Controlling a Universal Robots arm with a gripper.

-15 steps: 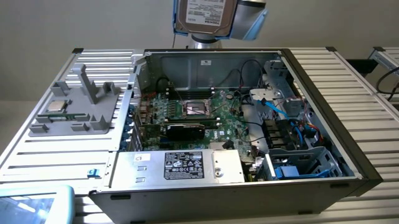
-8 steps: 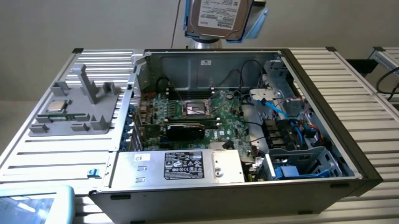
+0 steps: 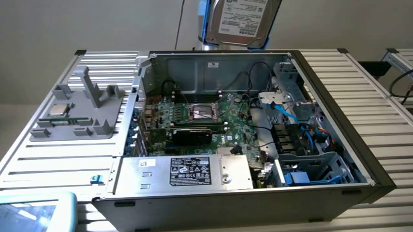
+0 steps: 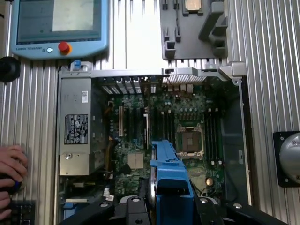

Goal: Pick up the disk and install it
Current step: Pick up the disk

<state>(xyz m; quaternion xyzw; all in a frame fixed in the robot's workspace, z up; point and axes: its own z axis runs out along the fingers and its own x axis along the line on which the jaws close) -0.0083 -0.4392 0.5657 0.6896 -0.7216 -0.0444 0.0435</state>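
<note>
Bright blue plastic sits closest to the wrist camera: the disk (image 4: 171, 187), in its blue carrier, stands edge-on between the fingers of the gripper (image 4: 169, 208), which are clamped on it. In the exterior view the disk hangs in the air with its white label showing, above the far wall of the open computer case (image 3: 322, 82) and touching nothing.

Below it lie the green motherboard (image 3: 219, 125) with its bare processor socket (image 3: 205, 112), the silver power supply (image 3: 187, 171) and a metal drive cage (image 3: 316, 166).

The case rests on a ribbed aluminium table (image 3: 368, 82). Beside it, on the exterior view's left, a grey fixture (image 3: 90, 121) carries a small square chip (image 3: 58, 109). A teach pendant (image 3: 32, 212) lies at the near corner. A person's hand (image 4: 11, 164) rests on the table just outside the case. Behind everything is a plain pale wall (image 3: 65, 24).
</note>
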